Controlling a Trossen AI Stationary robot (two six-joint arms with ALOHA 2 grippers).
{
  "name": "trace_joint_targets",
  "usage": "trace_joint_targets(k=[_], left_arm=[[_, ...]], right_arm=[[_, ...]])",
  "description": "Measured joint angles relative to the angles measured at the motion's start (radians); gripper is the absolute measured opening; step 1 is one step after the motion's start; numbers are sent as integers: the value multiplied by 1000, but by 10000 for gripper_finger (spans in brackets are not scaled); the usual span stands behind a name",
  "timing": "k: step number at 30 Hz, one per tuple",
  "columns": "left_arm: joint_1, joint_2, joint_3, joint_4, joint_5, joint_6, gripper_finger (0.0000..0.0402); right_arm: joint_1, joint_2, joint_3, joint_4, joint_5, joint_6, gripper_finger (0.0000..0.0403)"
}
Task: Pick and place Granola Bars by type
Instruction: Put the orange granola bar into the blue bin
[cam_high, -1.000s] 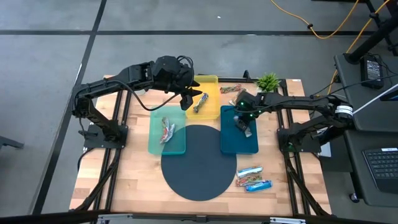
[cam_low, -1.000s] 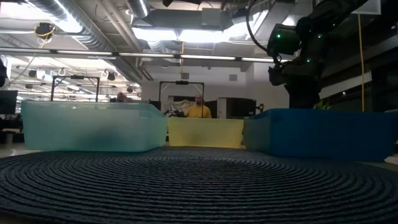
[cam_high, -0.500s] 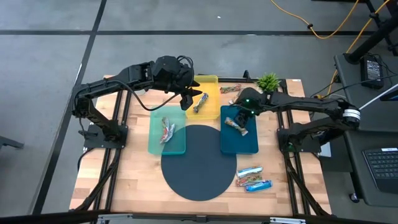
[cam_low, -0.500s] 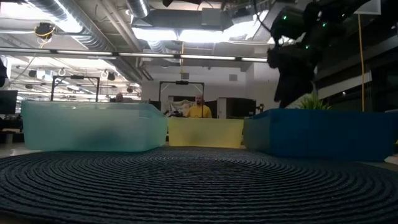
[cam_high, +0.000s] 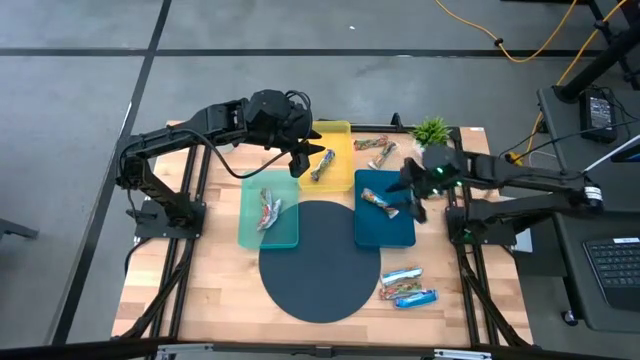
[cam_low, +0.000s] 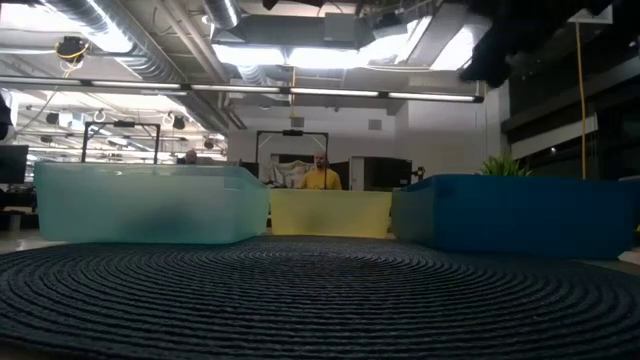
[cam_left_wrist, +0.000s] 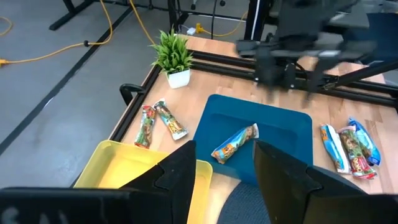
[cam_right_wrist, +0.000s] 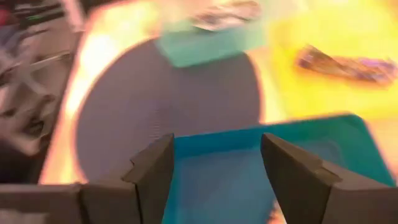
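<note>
Our right gripper (cam_high: 412, 196), jaws now spread and empty, has pulled back toward the right edge of the flat blue rectangular tray (cam_high: 400, 231), leaving the foil-wrapped brown-green granola bar (cam_high: 379, 202) lying inside it, so that bar counts as sorted.

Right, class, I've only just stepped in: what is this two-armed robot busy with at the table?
It is sorting granola bars into coloured trays. The right gripper, open and empty, hangs over the right edge of the blue tray, where one bar lies. The left gripper hovers open by the yellow tray, which holds one bar; the teal tray holds two. Two bars by the plant and three near the mat remain unsorted.
</note>
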Motion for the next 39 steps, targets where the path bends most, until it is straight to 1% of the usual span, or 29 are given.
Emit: trace_joint_targets(k=[4, 9, 16, 20, 23, 26, 32, 39], left_arm=[[0, 0, 0, 0, 0, 16, 151], [0, 0, 0, 0, 0, 16, 148], [0, 0, 0, -5, 0, 16, 148], [0, 0, 0, -16, 0, 16, 146], [0, 0, 0, -43, 0, 16, 145], [0, 0, 0, -79, 0, 16, 145], [-9, 0, 0, -112, 1, 7, 144], [-53, 0, 0, -112, 4, 7, 144]], right_arm=[[135, -68, 1, -4, -17, -16, 241], [310, -75, 2, -41, 50, 95, 241], [535, 16, 2, -32, 190, 252, 241], [636, 109, 2, -16, 219, 357, 233], [693, 178, 2, -8, 220, 431, 221], [729, 233, 31, -6, 229, 501, 211], [784, 299, 66, -4, 233, 620, 210], [853, 351, 67, -44, 230, 734, 212]])
